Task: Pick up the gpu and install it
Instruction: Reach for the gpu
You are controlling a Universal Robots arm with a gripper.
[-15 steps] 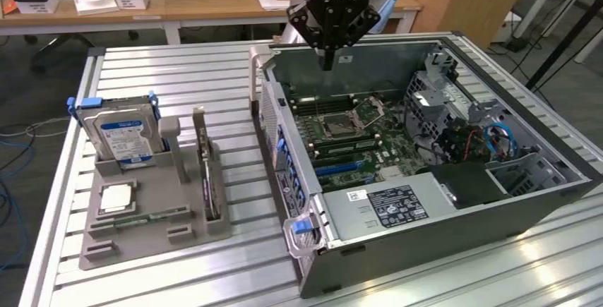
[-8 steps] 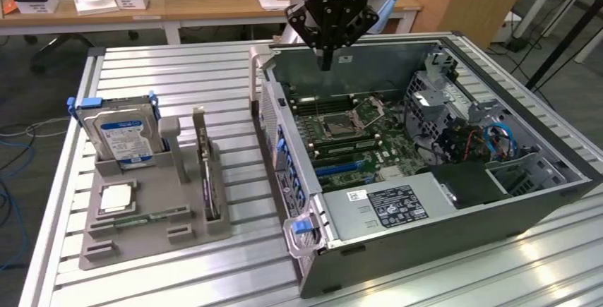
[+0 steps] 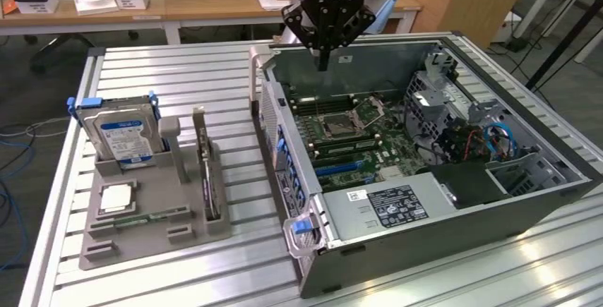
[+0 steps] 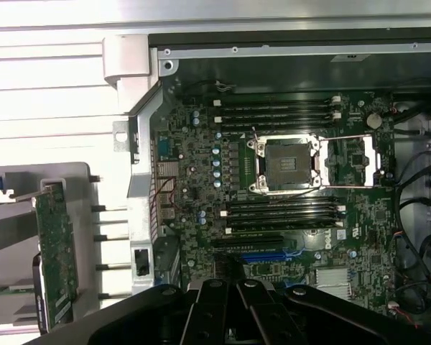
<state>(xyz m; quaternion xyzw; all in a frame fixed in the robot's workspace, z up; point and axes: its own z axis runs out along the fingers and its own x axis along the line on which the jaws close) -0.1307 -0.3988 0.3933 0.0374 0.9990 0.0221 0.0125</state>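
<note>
The gpu [image 3: 205,171] is a thin dark green card with a silver bracket. It stands on edge in a slot of the grey holder [image 3: 188,233] at the exterior view's left, and the wrist view has the gpu [image 4: 57,251] too. My black gripper [image 3: 323,58] hangs shut and empty over the back wall of the open computer case [image 3: 405,229], well away from the card. Seen from the wrist, the gripper [image 4: 231,291] hovers above the motherboard [image 4: 201,180], near the blue expansion slot [image 4: 262,255].
The holder also carries an upright silver hard drive [image 3: 118,134], a processor chip [image 3: 115,197] and a narrow memory stick [image 3: 141,217]. Inside the case are the open processor socket [image 3: 337,125], cables and drive cages [image 3: 471,134]. A cluttered desk [image 3: 188,3] stands behind the slatted table [image 3: 160,74].
</note>
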